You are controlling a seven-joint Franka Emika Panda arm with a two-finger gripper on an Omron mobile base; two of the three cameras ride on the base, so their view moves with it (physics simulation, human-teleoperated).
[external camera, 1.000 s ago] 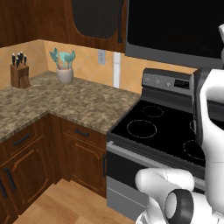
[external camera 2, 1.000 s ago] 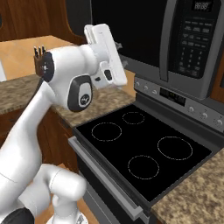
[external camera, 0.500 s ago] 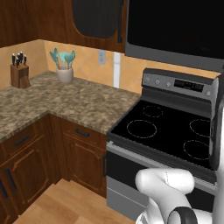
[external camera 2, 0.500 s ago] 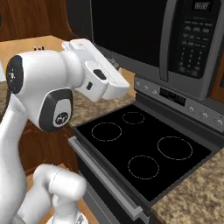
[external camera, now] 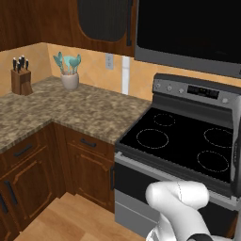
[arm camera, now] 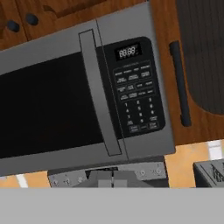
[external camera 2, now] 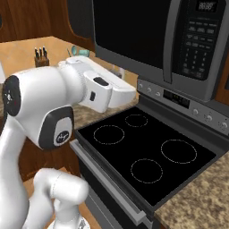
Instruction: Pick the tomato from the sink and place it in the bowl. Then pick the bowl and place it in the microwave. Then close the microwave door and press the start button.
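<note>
Microwave (external camera 2: 147, 44): mounted above the stove (external camera 2: 147, 152), under dark wood cabinets; in the hand view it appears tilted and close up (arm camera: 83, 96).
Microwave door (arm camera: 48, 105): closed flat against the body, black window across most of it, grey vertical handle (arm camera: 99, 94) along its edge beside the keypad.
Keypad (arm camera: 138, 87): black panel with rows of small buttons and a digital display at its top; the same panel shows at the right end of the microwave in the right base view (external camera 2: 197, 42).
Claw: cannot tell whether it is wide or narrow; the fingertips cannot be made out in the hand view.
Arm (external camera 2: 67, 103): white, reaching across in front of the stove toward the microwave.
Bench (external camera: 61, 110): speckled stone top, left of the stove, turning a corner.
Knife block (external camera: 20, 77): on the bench, by the wall at far left.
Utensil jar (external camera: 69, 75): pale jar with teal tools, standing on the bench against the back wall.
</note>
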